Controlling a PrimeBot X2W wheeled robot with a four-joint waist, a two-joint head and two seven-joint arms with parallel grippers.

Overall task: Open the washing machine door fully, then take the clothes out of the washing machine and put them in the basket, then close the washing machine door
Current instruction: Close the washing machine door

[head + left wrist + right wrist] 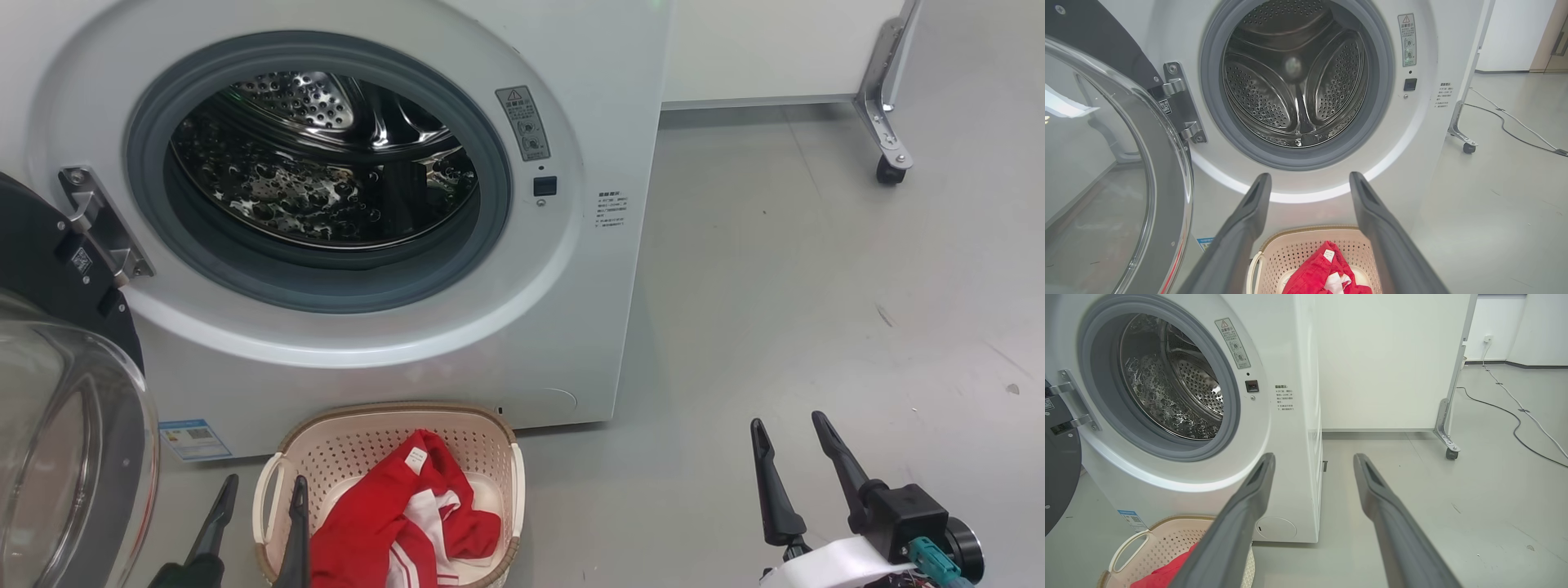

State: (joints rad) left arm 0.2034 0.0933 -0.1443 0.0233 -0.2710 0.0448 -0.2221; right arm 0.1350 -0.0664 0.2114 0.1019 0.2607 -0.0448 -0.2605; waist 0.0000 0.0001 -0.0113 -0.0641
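On the grey floor (pixel 775 286) the basket (pixel 359 425) holds the clothes (pixel 384 523); left gripper (pixel 265 482) and right gripper (pixel 788 420) gape empty, the left near enough to knock the door (pixel 49 457) glass at lower left.

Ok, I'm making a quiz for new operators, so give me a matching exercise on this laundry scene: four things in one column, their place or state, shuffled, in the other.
1. washing machine door
2. clothes
3. basket
4. washing machine

A. red, lying inside a container
B. on the floor in front of the machine
C. swung open to the left
D. white, steel drum showing

Pairs: 1-C, 2-A, 3-B, 4-D
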